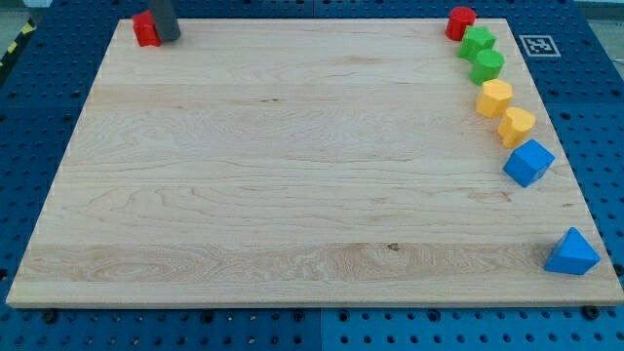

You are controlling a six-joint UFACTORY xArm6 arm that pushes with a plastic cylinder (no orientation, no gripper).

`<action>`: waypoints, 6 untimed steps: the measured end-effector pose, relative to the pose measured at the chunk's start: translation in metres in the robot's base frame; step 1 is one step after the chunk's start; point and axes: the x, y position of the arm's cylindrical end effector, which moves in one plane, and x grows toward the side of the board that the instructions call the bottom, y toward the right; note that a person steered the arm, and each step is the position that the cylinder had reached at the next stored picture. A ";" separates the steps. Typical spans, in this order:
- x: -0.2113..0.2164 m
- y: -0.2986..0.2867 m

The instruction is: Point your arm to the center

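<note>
The rod's tip sits at the far 11 o'clock corner of the wooden board, touching or just beside a red block that lies on its 9 o'clock side; whether the two are in contact cannot be told. The rod is a plain dark shaft: it has no jaws or fingers, nothing to open or close, and it holds nothing.

The board's centre, the place named in the task, lies well apart from the tip, toward 5 o'clock from it. No block lies there.

The other blocks run along the board's 3 o'clock edge. From the 1 o'clock corner downward: a red cylinder-like block, a green star-like block just beside it, a second green block touching the first, then two yellow blocks close together, then a blue cube. A blue triangular block sits alone at the 4 o'clock corner.
</note>
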 end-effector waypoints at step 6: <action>0.179 0.170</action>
